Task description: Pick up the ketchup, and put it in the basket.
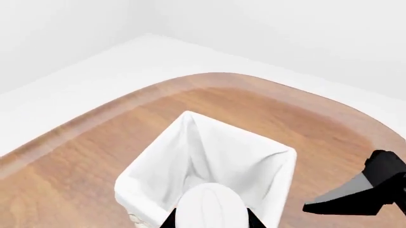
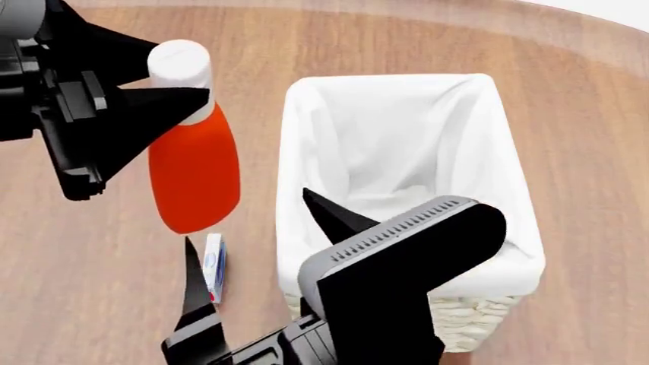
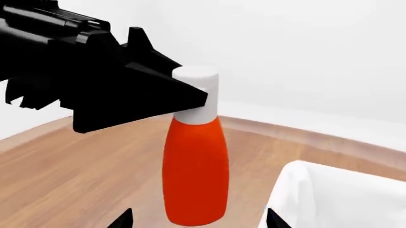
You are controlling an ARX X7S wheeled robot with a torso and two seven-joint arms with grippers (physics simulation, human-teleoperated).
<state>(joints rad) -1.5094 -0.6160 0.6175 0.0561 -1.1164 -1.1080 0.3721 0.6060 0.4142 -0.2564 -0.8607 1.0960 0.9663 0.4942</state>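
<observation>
Head camera looks steeply down on the table [image 2: 91, 304]. Left wrist camera looks close over the basket [image 1: 209, 156]; right wrist camera, low, faces the ketchup [image 3: 195, 175]. All share the basket.

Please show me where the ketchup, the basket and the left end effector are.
ketchup [image 2: 194, 175], head view, red body.
basket [image 2: 476, 319], head view, woven near wall.
left end effector [image 2: 188, 87], head view, between its fingertips at the bottle's neck.

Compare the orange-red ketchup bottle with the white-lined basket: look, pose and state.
The orange-red plastic ketchup bottle with a white cap is slim, glossy and closed; the cream woven wicker basket with a white cloth liner is broad, boxy and open-topped. The bottle is held at its neck by the left end effector, beside the basket; the basket sits on the wooden table. Both stand upright.
</observation>
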